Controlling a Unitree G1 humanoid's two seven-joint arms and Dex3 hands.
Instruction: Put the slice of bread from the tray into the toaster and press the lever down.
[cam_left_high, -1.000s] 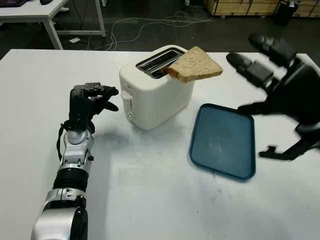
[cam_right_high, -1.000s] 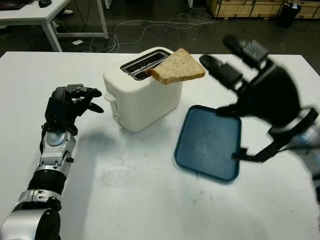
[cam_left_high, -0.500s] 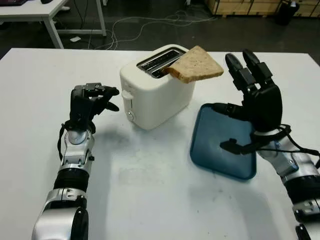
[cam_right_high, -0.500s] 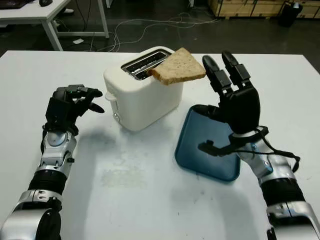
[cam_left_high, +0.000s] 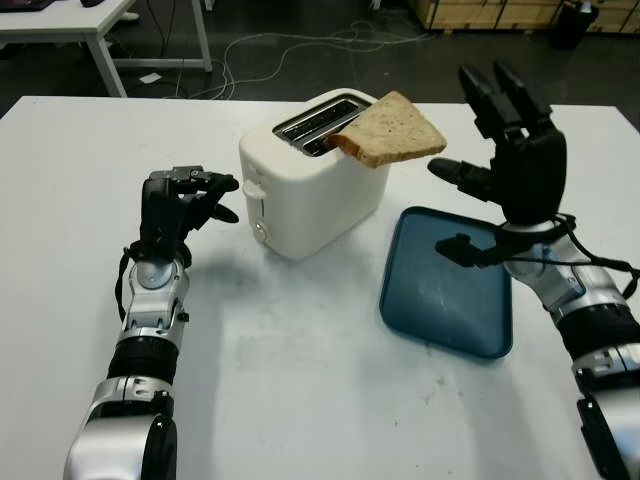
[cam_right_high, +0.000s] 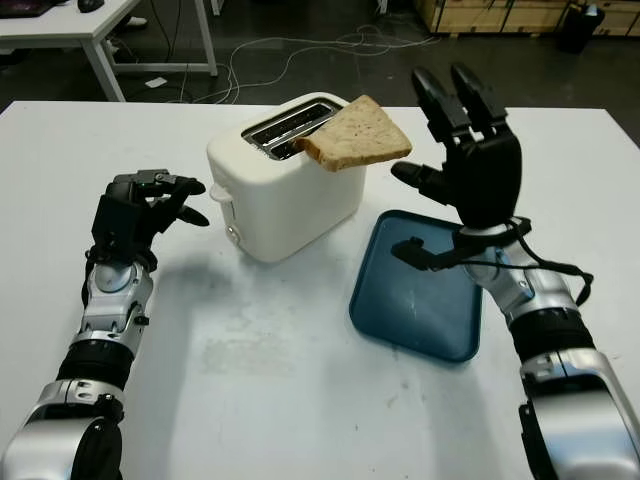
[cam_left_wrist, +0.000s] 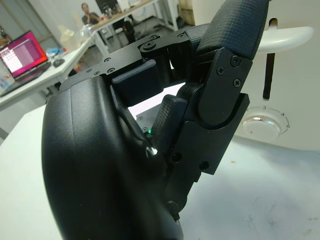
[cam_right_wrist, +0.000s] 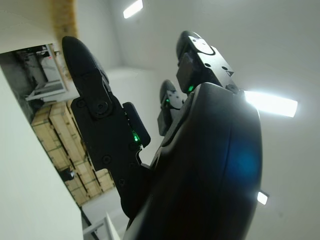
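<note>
A slice of brown bread (cam_left_high: 388, 130) lies tilted across the top of the white toaster (cam_left_high: 310, 192), one corner at a slot and the rest overhanging toward the tray. The toaster's lever (cam_left_high: 252, 188) sticks out on its left face, above a round dial (cam_left_wrist: 262, 124). The blue tray (cam_left_high: 445, 282) lies bare to the toaster's right. My right hand (cam_left_high: 505, 140) is open, raised palm-in over the tray's far edge, just right of the bread and apart from it. My left hand (cam_left_high: 180, 205) sits left of the toaster with fingers curled, close to the lever, holding nothing.
The white table (cam_left_high: 300, 390) ends at its far edge behind the toaster. Beyond it are a dark floor with cables (cam_left_high: 300, 50), another table's legs (cam_left_high: 105, 55) and wooden crates (cam_left_high: 480, 12).
My right hand swung in from the far right, dropped over the tray, then rose and turned upright beside the bread. The bread, toaster and left hand have not moved.
</note>
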